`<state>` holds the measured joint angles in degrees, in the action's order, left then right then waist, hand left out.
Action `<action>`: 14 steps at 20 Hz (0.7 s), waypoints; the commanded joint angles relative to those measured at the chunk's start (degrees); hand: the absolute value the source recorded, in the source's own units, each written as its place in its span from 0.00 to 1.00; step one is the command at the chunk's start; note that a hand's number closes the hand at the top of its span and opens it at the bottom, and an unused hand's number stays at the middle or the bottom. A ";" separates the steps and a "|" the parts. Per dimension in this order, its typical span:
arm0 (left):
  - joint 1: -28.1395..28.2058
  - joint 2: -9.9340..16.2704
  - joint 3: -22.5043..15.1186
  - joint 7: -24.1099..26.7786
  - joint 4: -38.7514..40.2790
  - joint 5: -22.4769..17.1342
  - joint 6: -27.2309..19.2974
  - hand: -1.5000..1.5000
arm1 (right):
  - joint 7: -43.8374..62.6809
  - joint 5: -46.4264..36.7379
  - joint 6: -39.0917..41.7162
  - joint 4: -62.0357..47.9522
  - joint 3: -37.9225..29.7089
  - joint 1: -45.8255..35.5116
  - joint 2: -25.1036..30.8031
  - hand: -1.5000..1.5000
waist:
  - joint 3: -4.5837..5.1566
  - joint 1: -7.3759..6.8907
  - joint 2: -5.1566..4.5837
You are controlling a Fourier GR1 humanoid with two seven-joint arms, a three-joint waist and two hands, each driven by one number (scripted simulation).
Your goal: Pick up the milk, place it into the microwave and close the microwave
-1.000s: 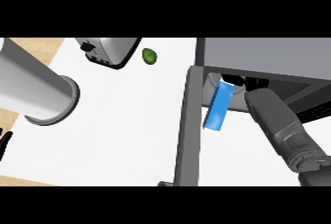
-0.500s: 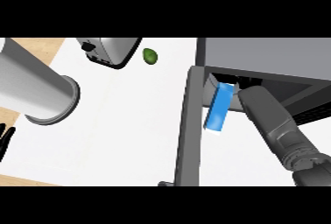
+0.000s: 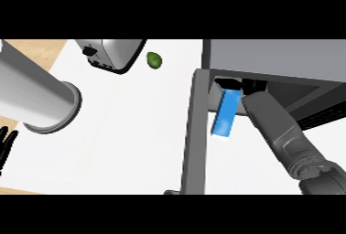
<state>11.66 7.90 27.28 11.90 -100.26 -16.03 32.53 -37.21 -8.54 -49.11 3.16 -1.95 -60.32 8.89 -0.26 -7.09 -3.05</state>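
Right robot hand (image 3: 249,84) is up inside the mouth of the microwave (image 3: 283,57), and the milk (image 3: 226,113) hangs just below its black fingers, a slim blue carton with its top end tucked at the fingers and its paler lower end sticking out toward the white surface (image 3: 128,137). The fingers look curled onto the carton's top end, though the dark cavity swallows most of the robot hand, so the exact pinch is hard to read. The grey forearm runs alongside the carton on its right, a smooth matte cylinder ending in a ribbed darker wrist section near the bottom edge. To the left of the milk stands the microwave door (image 3: 194,132), swung wide and seen edge-on as a long grey slab, its lower end cut off. Far left, the left robot hand (image 3: 7,141) shows only as black fingertips at the edge, straight and spread, resting; its palm is out of sight. Above it a large grey cylinder fills the corner. Well away from both, a shiny metal toaster (image 3: 108,52) sits at the top, cropped, with a small green rounded thing (image 3: 154,59) beside it, too small to identify.
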 commanded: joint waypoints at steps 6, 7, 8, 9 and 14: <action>2.03 -1.30 -0.49 2.14 -1.35 1.65 0.43 0.00 | -1.74 1.06 1.86 1.37 -1.45 0.77 -0.12 0.00 | 0.02 1.19 0.67; 2.72 -3.17 -1.63 2.20 -2.58 2.84 -0.61 0.00 | -3.51 1.78 0.60 2.08 -2.22 2.86 -1.13 0.00 | -0.04 1.07 0.53; 2.96 -0.51 1.11 2.84 -0.14 1.06 0.87 0.00 | -3.05 1.66 3.95 1.68 -2.14 2.68 0.61 0.00 | 0.05 1.57 0.81; 2.24 -2.11 -0.22 1.51 -1.80 0.72 -0.33 0.00 | -3.58 1.62 3.93 2.01 -2.16 2.36 0.17 0.00 | 0.00 1.47 0.75; 5.96 -4.48 -1.04 1.98 -3.90 2.08 -0.46 0.00 | -7.70 3.05 9.96 3.44 -3.65 5.95 0.34 0.00 | 0.04 2.89 1.45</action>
<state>15.71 5.16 26.83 13.85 -103.01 -14.44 32.44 -41.58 -6.38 -43.18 5.45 -4.65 -56.68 9.12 -0.23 -5.03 -1.96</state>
